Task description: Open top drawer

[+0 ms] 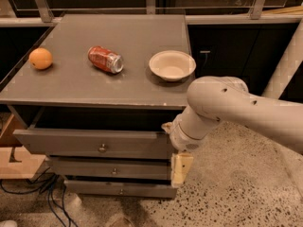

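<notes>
The top drawer is the widest grey front of three, with a small round metal knob at its centre. It stands out a little from the cabinet, with a dark gap above it. My gripper hangs at the drawer's right end, pointing down beside the right edges of the top and middle drawers. The white arm comes in from the right and hides the drawer's right corner.
On the grey cabinet top lie an orange, a red soda can on its side and a white bowl. Two slimmer drawers sit below. Cables and a wooden block lie on the floor at left.
</notes>
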Tool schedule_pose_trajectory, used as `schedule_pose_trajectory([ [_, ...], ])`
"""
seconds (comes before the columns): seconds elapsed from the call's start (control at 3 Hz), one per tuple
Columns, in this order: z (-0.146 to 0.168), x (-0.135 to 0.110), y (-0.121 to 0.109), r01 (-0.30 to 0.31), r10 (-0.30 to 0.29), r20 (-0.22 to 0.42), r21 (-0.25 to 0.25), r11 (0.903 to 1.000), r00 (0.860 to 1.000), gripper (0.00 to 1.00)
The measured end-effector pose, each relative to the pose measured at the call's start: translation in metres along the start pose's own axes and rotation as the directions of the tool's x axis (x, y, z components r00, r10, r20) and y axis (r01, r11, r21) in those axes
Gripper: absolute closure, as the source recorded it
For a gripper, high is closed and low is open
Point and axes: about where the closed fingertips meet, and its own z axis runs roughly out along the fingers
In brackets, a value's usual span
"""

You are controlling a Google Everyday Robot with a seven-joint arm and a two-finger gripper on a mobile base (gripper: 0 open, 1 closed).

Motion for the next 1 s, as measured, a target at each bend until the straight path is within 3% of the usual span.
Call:
schedule_pose_trajectory([
  [0.33,0.009,0.002,-0.023,0.012,-0.011,-0.013,0.013,0.9998,1.0,0.0],
  [1.0,0.043,0.016,-0.049,0.013,-0.014,-0.035,-0.019,0.9997,0.999,0.0],
])
